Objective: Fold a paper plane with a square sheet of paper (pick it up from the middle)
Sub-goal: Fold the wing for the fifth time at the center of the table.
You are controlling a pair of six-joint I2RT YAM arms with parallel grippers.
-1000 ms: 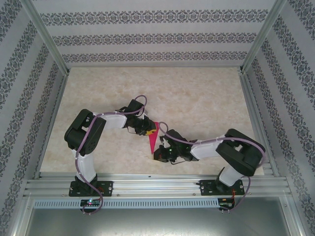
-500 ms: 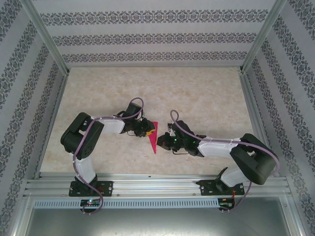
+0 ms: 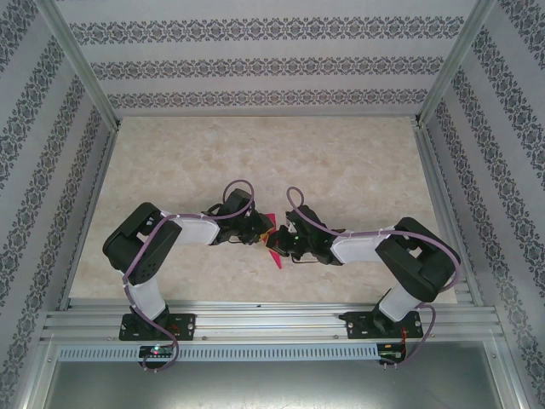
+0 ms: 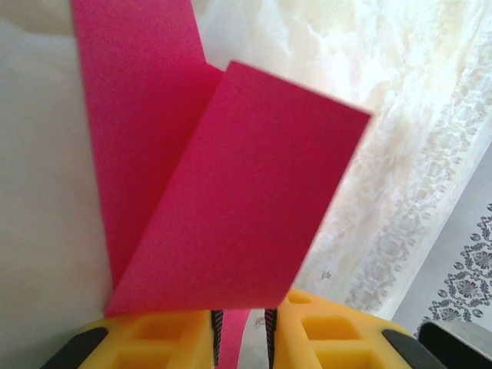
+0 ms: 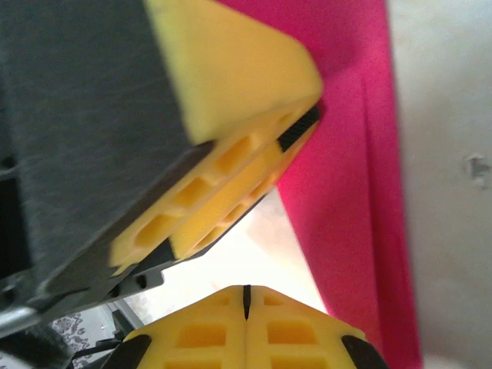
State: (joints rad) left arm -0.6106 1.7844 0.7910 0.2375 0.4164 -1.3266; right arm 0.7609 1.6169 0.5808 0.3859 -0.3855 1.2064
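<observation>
The paper plane point(image 3: 276, 255) is a slim magenta-pink folded dart lying on the table between both arms, its sharp point toward the near edge. My left gripper point(image 3: 259, 230) is at its far end. In the left wrist view a fold of the plane point(image 4: 231, 192) runs between the narrowly parted yellow jaws of the left gripper point(image 4: 242, 327), and a loose flap lies over the left finger. My right gripper point(image 3: 284, 242) is over the middle of the paper. In the right wrist view the right gripper point(image 5: 246, 296) is shut on nothing over the pink paper point(image 5: 346, 192), close to the left fingers point(image 5: 254, 154).
The marble-patterned table point(image 3: 341, 162) stretches beyond the arms to patterned walls. An aluminium rail point(image 3: 272, 322) runs along the near edge, by the arm bases. Both forearms angle inward and the grippers almost touch at the paper.
The right gripper has swung up and left until it is over the paper beside the left gripper. The left gripper and the paper have shifted slightly right.
</observation>
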